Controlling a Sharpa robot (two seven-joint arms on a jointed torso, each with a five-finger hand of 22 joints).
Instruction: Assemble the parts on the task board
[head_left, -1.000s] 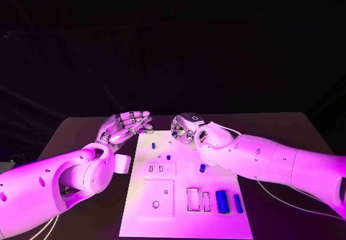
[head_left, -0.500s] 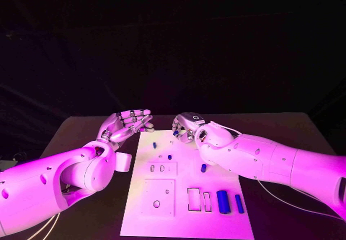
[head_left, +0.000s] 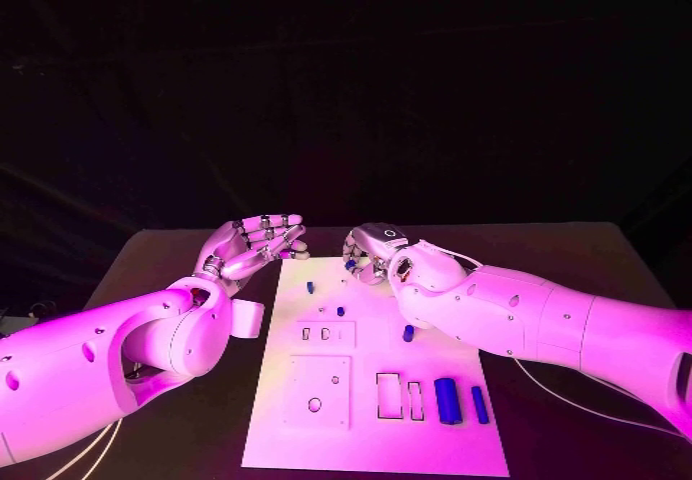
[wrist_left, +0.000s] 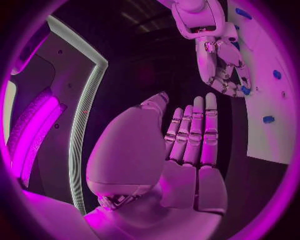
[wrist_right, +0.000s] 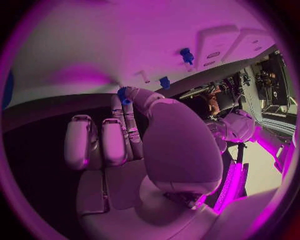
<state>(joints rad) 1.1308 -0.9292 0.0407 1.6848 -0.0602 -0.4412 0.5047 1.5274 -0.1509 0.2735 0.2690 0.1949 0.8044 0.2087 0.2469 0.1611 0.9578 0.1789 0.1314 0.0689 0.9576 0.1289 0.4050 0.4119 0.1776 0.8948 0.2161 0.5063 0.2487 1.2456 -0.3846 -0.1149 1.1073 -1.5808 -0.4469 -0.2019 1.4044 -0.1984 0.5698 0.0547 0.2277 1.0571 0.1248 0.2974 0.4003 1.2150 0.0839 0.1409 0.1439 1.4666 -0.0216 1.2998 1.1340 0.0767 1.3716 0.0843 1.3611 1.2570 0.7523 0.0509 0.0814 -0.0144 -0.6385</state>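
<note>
1. Head view: the white board (head_left: 378, 400) lies in the middle of the dark surface (head_left: 577, 250). The right hand (head_left: 369, 256) hangs over the board's far edge, pinching a small blue part (head_left: 351, 265) in its fingers. The left hand (head_left: 254, 245) is raised just off the board's far left corner, fingers straight, holding nothing. Loose blue pieces lie nearer: a peg (head_left: 310, 287), a stub (head_left: 408, 332), and two bars (head_left: 446, 399) near the front right.
2. Left wrist view: the left hand (wrist_left: 187, 145) shows a flat palm with its fingers (wrist_left: 209, 127) extended side by side, empty. The right hand (wrist_left: 222, 62) is across from it, the blue part (wrist_left: 245, 90) at its fingertips.
3. Right wrist view: the blue part (wrist_right: 122, 95) sits at the fingertips above the board (wrist_right: 94, 45).
4. Judgement: the part looks light, stiff and smooth, so it could slip or twist; a pinch across its middle seems safest.
5. Against the earlier frames, the left hand has stayed at about the same height; the right keeps its pinch at the same spot.
</note>
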